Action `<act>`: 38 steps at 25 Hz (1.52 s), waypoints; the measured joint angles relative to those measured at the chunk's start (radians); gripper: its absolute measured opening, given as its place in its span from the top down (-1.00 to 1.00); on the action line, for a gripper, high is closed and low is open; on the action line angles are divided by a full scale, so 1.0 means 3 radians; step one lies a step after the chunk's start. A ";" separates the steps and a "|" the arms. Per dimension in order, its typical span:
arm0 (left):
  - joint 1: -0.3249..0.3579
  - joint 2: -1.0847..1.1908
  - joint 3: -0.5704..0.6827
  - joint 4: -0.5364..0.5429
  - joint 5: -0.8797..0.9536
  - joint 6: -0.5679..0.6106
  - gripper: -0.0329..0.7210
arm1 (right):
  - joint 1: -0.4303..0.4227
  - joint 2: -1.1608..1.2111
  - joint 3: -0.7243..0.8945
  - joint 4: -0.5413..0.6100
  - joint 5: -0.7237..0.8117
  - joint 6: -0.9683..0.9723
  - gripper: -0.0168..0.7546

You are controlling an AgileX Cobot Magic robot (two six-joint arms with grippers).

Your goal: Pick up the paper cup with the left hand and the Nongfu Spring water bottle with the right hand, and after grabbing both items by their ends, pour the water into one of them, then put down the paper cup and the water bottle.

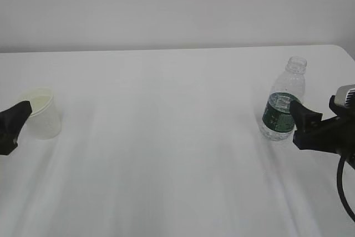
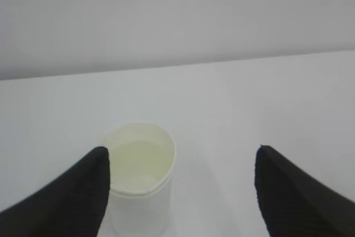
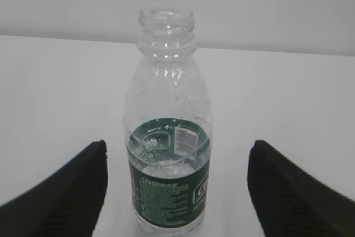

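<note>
The white paper cup (image 1: 43, 114) stands upright at the left of the table. My left gripper (image 1: 15, 126) is at it from the left edge, open. In the left wrist view the cup (image 2: 141, 184) sits right beside the left finger (image 2: 77, 192), with a wide gap to the right finger; nothing is gripped. The capless Nongfu Spring water bottle (image 1: 284, 104) stands at the right, and its water (image 3: 161, 156) reaches the top of the green label. My right gripper (image 1: 298, 123) is open short of the bottle (image 3: 169, 109), with gaps on both sides.
The white table (image 1: 166, 154) runs back to a pale wall. Its far right corner shows behind the bottle. A black cable (image 1: 343, 187) hangs from the right arm at the right edge.
</note>
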State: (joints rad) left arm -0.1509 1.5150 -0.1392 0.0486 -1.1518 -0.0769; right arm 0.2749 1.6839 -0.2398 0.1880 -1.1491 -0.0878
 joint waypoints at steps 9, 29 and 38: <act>0.0000 -0.0557 0.0007 -0.0123 0.0238 0.0001 -0.65 | 0.0000 -0.0306 0.0004 0.0000 0.0037 -0.0036 -0.58; 0.0000 -0.2115 -0.0415 -0.0162 0.1866 -0.0002 -0.65 | 0.0000 -0.1548 0.0031 0.0158 0.0897 -0.0386 -0.58; 0.0000 -0.2988 -0.0704 0.0169 0.2987 -0.0007 -0.64 | 0.0000 -0.2249 0.0031 0.0344 0.1440 -0.0667 -0.58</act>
State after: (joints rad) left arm -0.1509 0.6185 -0.3505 0.0993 -0.2558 -0.0789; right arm 0.2749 1.0090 -0.2306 0.2911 -0.7172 -0.2878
